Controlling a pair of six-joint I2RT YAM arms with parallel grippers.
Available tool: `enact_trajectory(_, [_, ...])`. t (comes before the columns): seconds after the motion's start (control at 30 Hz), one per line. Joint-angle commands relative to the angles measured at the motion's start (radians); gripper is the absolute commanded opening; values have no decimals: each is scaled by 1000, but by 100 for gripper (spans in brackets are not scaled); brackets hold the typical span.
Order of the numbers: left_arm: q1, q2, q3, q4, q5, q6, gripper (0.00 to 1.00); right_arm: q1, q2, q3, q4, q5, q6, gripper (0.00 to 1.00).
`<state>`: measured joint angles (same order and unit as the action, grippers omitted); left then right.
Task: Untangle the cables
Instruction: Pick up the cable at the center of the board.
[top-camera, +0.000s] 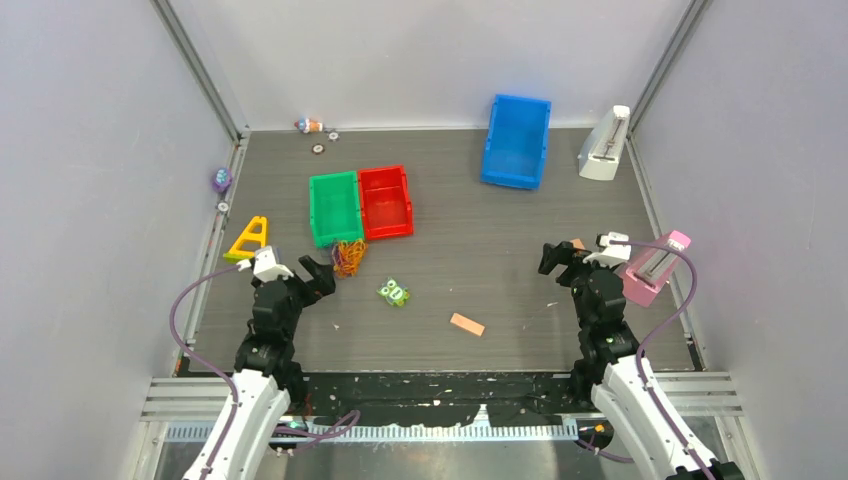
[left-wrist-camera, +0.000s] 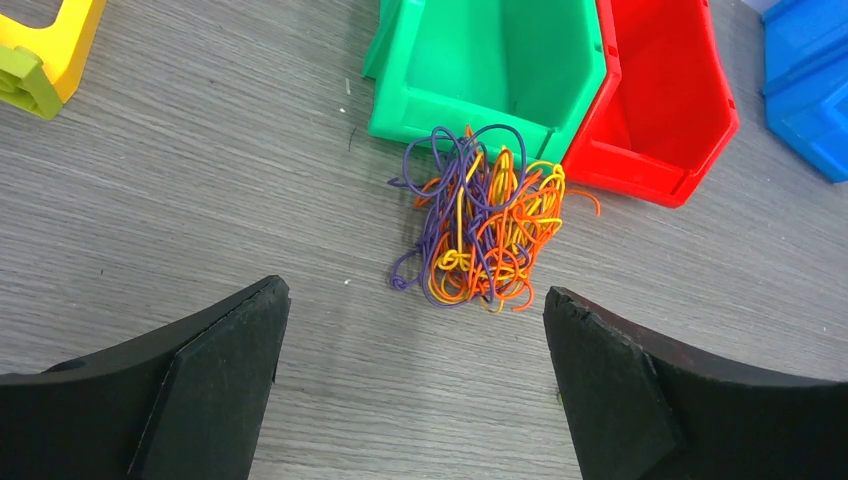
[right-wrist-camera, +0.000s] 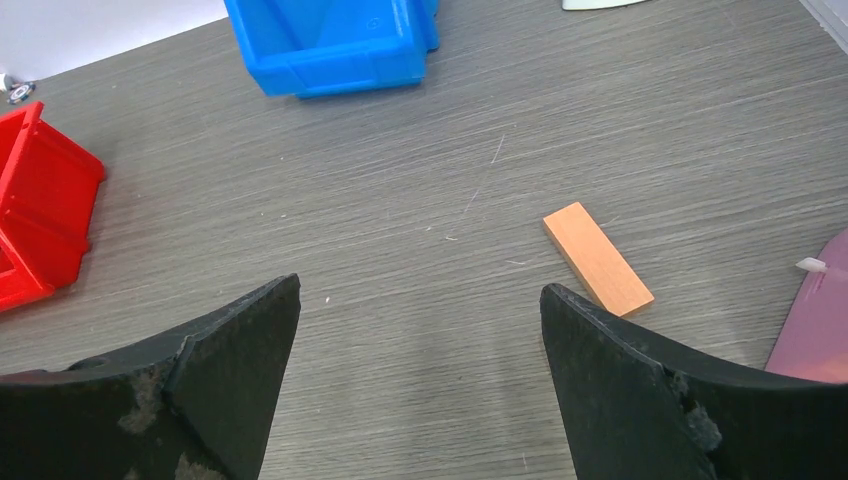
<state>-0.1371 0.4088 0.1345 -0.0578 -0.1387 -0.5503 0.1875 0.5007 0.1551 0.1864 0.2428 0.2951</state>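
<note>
From above, the cables (top-camera: 349, 257) lie in one small heap on the left half of the bench (top-camera: 500, 290), at the near end of the green bin (top-camera: 316, 210), close to where it meets the red bin (top-camera: 408, 200). The left tool (top-camera: 322, 278) stands wide open and empty just beside the heap, on its near side. The right tool (top-camera: 560, 258) is also spread wide and empty, toward the right edge and well apart from the heap. The step looks like the approach for a first grasp. It would go best by pinching one stray loop at the heap's rim, not the dense middle, and bringing the right tool across to hold the rest down. From this height single strands cannot be told apart.

In the left wrist view, the heap sits ahead between the open fingers. Purple loops stray out at its left and far sides, while orange and yellow pack its right. One purple loop reaches the green bin's near wall; whether it rests on the wall or only lies before it is unclear. The crossings inside and the strand ends are hidden.

The right wrist view shows no cables, only bare bench between the fingers, an orange block (right-wrist-camera: 597, 258) and the blue bin (right-wrist-camera: 330, 45). The red bin is cut off at the left edge.
</note>
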Motion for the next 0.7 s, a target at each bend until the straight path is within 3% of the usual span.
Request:
enact_trajectory(0.0, [-2,-23,15,19,-19,-7,100,-3,-10,20,21,23,15,95])
enact_trajectory(0.33, [-2,-29,50,-36,-33,2,100,-3,4,26,9,25,27,95])
enact_trajectory(0.47, [-2,-56,128,-185,-55,-51,100,-4,4,13,-30,110,129,95])
enact_trajectory(0.67, [-2,-15,306,-454,-103,-64,100,-3,-20,5,-25,84,123,95])
